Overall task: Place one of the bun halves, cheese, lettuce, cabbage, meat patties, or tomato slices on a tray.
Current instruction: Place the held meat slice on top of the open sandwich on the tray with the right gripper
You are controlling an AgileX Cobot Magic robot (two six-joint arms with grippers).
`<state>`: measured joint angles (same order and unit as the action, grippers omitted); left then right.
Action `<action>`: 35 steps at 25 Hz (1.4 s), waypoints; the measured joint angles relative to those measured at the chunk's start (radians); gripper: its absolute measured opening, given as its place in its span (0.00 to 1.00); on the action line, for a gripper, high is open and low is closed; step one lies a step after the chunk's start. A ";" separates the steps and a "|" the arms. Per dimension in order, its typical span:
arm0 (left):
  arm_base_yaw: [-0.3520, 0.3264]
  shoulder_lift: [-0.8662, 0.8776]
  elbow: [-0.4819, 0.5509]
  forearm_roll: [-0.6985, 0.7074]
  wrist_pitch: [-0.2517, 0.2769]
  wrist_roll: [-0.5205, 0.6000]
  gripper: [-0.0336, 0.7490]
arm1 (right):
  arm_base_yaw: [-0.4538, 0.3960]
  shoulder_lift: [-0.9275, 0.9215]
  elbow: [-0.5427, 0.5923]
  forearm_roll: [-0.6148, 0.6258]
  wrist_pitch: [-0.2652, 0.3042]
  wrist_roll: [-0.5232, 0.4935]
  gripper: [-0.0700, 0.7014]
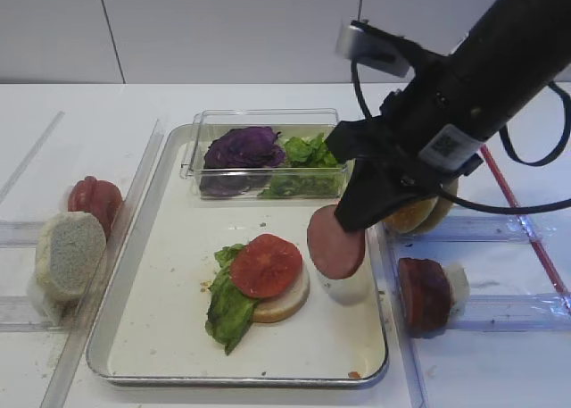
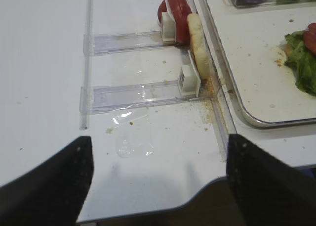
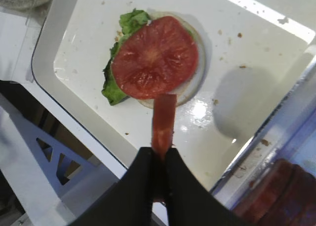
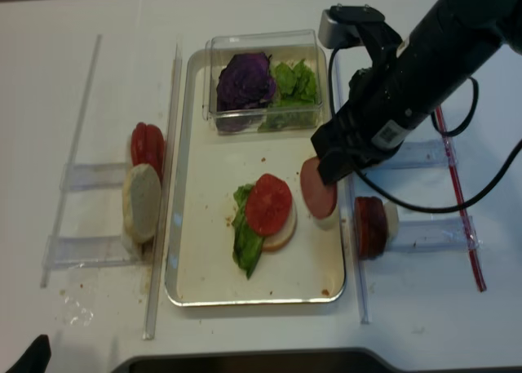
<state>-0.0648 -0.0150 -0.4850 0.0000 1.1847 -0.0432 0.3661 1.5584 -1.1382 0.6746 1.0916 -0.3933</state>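
Observation:
My right gripper (image 1: 351, 219) is shut on a pinkish meat patty (image 1: 336, 243), holding it on edge just above the right side of the tray (image 1: 241, 377). The right wrist view shows the patty (image 3: 164, 118) edge-on, pinched between the black fingers (image 3: 143, 186). Left of it on the tray lies a pale bun half (image 1: 291, 301) with lettuce (image 1: 227, 310) and a tomato slice (image 1: 266, 265) on top. My left gripper (image 2: 158, 142) hangs open over bare table at the front left, with nothing between its fingers.
A clear box (image 1: 268, 118) at the tray's back holds purple cabbage (image 1: 243, 147) and lettuce (image 1: 312, 151). Clear racks on the left carry tomato slices (image 1: 94, 198) and a bun half (image 1: 70, 252). Racks on the right carry meat patties (image 1: 424, 292) and buns (image 1: 419, 213).

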 joint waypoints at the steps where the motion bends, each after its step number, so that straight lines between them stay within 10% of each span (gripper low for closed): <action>1: 0.000 0.000 0.000 0.000 0.000 0.000 0.70 | -0.002 0.011 0.000 0.019 0.005 -0.015 0.19; 35: 0.000 0.000 0.000 0.000 0.000 -0.002 0.70 | -0.113 0.283 0.000 0.488 0.095 -0.319 0.19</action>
<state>-0.0648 -0.0150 -0.4850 0.0000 1.1847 -0.0450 0.2532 1.8415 -1.1382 1.1628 1.1862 -0.7127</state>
